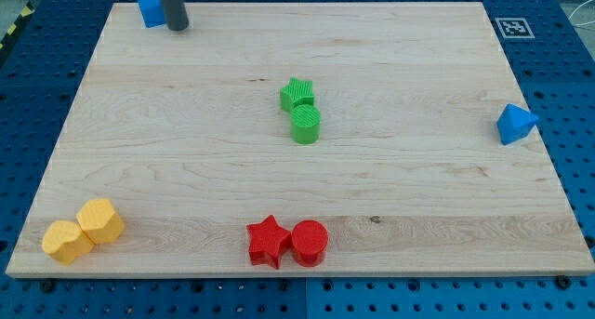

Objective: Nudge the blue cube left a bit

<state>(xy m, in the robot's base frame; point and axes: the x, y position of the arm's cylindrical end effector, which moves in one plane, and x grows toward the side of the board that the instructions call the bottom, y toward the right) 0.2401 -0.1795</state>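
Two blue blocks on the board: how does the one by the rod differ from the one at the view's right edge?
The blue cube sits at the view's top-left corner, with my tip right beside it on its right; the blue triangular block lies at the right edge with nothing near it. The cube looks boxy and squarely set, while the triangular block is wedge-like, pointing right. Both are the same blue and similar in size.

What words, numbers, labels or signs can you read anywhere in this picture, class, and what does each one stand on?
No readable words or numbers.
White tag at the wooden board's top right corner: a black square-pattern marker, no letters.
The blocks and my tip carry no writing.
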